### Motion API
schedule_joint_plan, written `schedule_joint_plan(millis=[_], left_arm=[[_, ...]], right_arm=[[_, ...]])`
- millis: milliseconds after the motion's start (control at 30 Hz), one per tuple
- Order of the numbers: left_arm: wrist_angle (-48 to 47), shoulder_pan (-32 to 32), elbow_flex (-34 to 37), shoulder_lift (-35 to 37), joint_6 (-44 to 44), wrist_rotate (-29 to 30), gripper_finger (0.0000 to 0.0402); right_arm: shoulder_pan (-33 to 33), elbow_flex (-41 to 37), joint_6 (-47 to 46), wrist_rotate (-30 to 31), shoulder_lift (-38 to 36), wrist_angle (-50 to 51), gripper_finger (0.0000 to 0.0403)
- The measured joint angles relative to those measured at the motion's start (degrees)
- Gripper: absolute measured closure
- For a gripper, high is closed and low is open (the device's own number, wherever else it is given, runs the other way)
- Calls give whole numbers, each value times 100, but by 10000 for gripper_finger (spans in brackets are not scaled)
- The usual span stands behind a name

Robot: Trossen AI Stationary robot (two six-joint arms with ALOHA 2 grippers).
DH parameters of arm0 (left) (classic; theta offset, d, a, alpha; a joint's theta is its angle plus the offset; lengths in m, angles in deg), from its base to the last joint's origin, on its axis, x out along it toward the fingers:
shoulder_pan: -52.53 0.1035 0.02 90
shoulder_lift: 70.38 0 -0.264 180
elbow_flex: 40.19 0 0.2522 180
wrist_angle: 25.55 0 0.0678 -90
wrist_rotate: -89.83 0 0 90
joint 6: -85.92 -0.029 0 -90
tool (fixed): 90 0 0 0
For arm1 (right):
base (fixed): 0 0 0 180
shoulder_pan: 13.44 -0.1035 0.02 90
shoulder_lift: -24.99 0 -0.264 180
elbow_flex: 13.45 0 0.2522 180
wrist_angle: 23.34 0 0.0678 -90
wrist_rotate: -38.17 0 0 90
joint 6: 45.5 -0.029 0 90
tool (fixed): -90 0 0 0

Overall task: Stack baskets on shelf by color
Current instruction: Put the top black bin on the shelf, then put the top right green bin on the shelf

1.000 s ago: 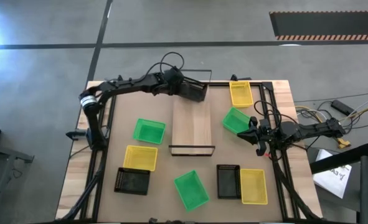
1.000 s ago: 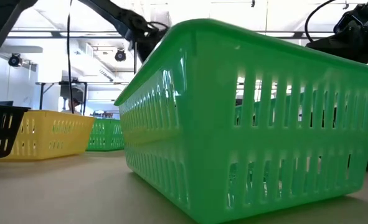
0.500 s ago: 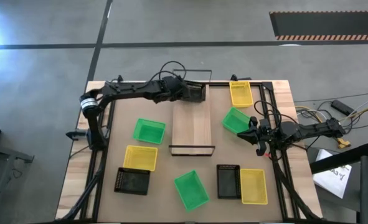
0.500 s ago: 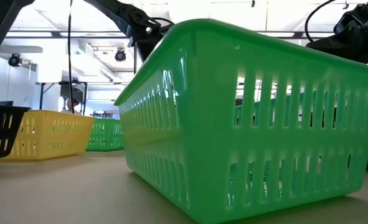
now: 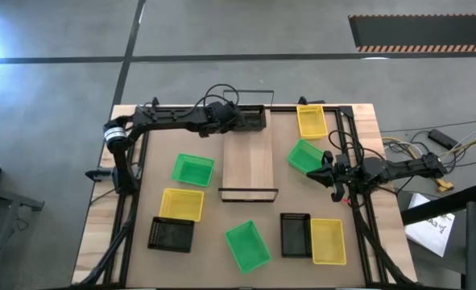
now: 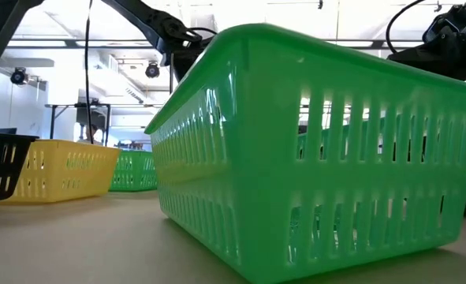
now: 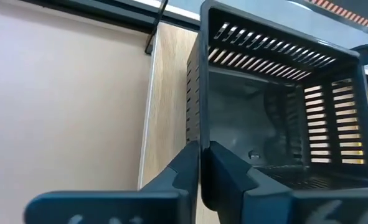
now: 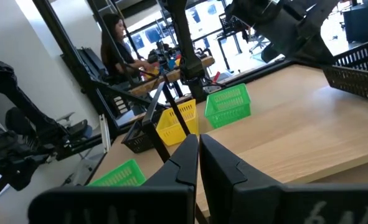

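My left gripper [image 5: 236, 119] [image 7: 199, 158] is over the far end of the shelf [image 5: 248, 165], a light-wood plank with a black wire frame, and is shut on a black basket [image 5: 254, 118] [image 7: 277, 99]. Whether the basket rests on the plank I cannot tell. My right gripper [image 5: 328, 169] [image 8: 198, 152] is shut and hovers at the table's right side, next to a green basket [image 5: 304, 155]. The wrist view shows nothing between its fingers. A yellow basket [image 5: 311, 121] stands on the table beyond the green one. My left gripper pinches the black basket's side wall [image 7: 194, 124] at its rim, one finger inside the basket and one outside. It reaches in slanting down from the table's left side. The basket's open top and slotted inner walls face the wrist camera, over the plank's far end.
On the table's left stand a green [image 5: 193, 170], a yellow [image 5: 181, 204] and a black basket [image 5: 171, 234]. Near the front edge are a green [image 5: 247, 246] [image 6: 311, 150], a black [image 5: 295, 234] and a yellow basket [image 5: 327, 241]. The plank's middle and near end are bare.
My left arm has come down at the shelf's far end with the black basket still in its hold. The basket, skewed to the plank a second ago, now sits lower and square with it.
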Motion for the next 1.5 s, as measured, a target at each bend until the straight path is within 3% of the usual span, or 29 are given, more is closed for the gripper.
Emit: schedule_joint_plan(millis=[433,633,1067,1500], left_arm=[[36,0,10,7,-422,-234,289],[-114,17,15,403,-1622,-617,256],[-714,-252,28,2053,-3732,-804,251],[-704,-1015,624,3169,-3711,-798,251]], right_arm=[[0,0,2,0,0,0,394],[0,-2,2,0,0,0,394],[0,-2,334,0,0,0,394],[0,-2,974,13,-9,-9,394]])
